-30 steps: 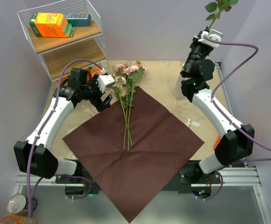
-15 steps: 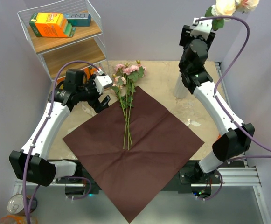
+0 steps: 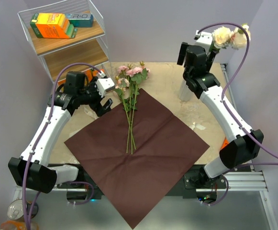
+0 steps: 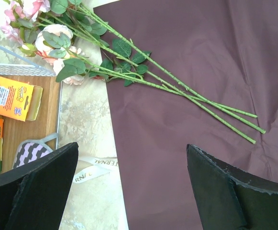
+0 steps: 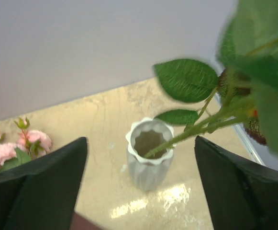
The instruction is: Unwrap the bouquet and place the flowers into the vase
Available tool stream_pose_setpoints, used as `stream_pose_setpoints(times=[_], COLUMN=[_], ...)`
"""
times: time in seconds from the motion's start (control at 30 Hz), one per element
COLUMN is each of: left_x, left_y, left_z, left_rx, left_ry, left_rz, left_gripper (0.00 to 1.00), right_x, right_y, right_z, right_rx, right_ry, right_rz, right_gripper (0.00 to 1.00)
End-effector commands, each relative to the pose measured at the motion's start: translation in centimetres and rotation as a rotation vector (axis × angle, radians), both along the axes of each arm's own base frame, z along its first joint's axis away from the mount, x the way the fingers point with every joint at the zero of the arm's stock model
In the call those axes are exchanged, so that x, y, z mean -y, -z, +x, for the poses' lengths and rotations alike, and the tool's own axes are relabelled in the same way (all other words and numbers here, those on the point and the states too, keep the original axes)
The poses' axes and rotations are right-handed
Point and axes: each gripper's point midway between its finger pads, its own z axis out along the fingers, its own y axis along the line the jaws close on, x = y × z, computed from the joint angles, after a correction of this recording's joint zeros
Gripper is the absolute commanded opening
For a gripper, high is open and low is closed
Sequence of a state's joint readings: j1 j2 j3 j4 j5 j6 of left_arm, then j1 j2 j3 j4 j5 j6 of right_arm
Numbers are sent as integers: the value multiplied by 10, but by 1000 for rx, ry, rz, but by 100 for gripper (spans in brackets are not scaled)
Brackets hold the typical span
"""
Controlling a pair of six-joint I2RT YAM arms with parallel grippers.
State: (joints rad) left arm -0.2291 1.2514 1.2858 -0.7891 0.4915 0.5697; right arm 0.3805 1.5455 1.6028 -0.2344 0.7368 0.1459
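Note:
The maroon paper lies flat and unfolded, and several pink roses rest on its far corner with their blooms on the table. My left gripper hovers open to the left of these stems, above the paper's edge; nothing is between its fingers. The whitish vase stands at the far right. Cream roses lean out of it to the right, and a green stem runs into its scalloped mouth. My right gripper is open above the vase, its fingers apart from the stem.
A cream ribbon lies on the table beside the paper's left edge. A wire shelf rack with an orange box stands at the back left. A can sits off the table's near left corner.
My right gripper has opened and let go of the cream roses, whose stems now stand in the vase. That arm swung left and down. The left arm has barely moved.

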Motion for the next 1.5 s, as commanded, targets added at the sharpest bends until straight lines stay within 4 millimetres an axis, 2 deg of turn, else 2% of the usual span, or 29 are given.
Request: stream_pose_setpoints(times=[0.0,0.17,0.2,0.23,0.3,0.33,0.4,0.43,0.5,0.57,0.6,0.63,0.7,0.73,0.77,0.83,0.9,0.93,1.0,1.03,1.1,1.2,1.23,1.27,1.3,1.4,1.47], left_x=[0,0,1,2,3,4,5,5,5,5,4,3,2,0,0,-3,-7,-14,-23,-32,-49,-52,-51,-50,-50,-51,-53], left_y=[-19,-23,-24,-26,-27,-29,-30,-31,-31,-31,-31,-29,-28,-26,-26,-26,-23,-26,-26,-28,-30,-32,-33,-35,-33,-27,-21], left_z=[0,2,2,3,4,4,4,5,6,8,9,10,12,12,11,10,13,16,21,23,29,28,27,25,24,23,25], left_rx=[57,60,60,61,58,58,51,51,50,48,49,40,38,26,20,-3,-31,-39,-54,-62,-52,-39,-32,-26,-24,-24,-32], left_ry=[17,17,19,17,18,20,21,17,13,-1,-8,-27,-41,-54,-51,-44,-58,-73,-99,-122,-164,-158,-151,-145,-144,-147,-159], left_rz=[-14,-14,-17,-21,-27,-32,-39,-41,-43,-47,-49,-48,-52,-63,-73,-111,-134,-160,-190,-228,-256,-278,-278,-281,-280,-275,-265], left_gripper=[99,99,99,99,99,99,99,99,99,99,99,99,99,99,99,99,99,99,99,99,99,99,99,99,99,99,99], right_x=[1,17,17,14,9,0,-10,-25,-38,-57,-66,-83,-102,-122,-133,-166,-188,-204,-228,-247,-270,-301,-303,-300,-299,-295,-294], right_y=[4,-4,-5,3,0,6,2,-2,-5,-19,-17,-27,-28,-27,-24,-9,1,22,35,60,82,113,122,160,166,208,216], right_z=[-27,-56,-61,-64,-73,-77,-84,-86,-88,-92,-90,-96,-99,-99,-100,-101,-100,-101,-101,-109,-111,-115,-112,-99,-98,-89,-86], right_rx=[-54,-42,-39,-55,-46,-56,-44,-31,-36,-19,-31,-19,-29,-34,-44,-74,-70,-104,-98,-149,-146,-165,-189,-261,-321,-438,-444], right_ry=[-26,17,8,-13,-41,-65,-106,-149,-192,-231,-243,-283,-312,-351,-381,-458,-508,-565,-625,-715,-779,-878,-856,-774,-734,-646,-629], right_rz=[33,2,11,7,-23,-46,-89,-95,-126,-132,-145,-142,-152,-149,-146,-111,-31,-7,115,164,300,362,342,251,191,106,142], right_gripper=[99,99,99,99,99,99,99,99,99,99,99,99,99,99,99,99,99,99,99,99,99,99,99,99,99,99,99])
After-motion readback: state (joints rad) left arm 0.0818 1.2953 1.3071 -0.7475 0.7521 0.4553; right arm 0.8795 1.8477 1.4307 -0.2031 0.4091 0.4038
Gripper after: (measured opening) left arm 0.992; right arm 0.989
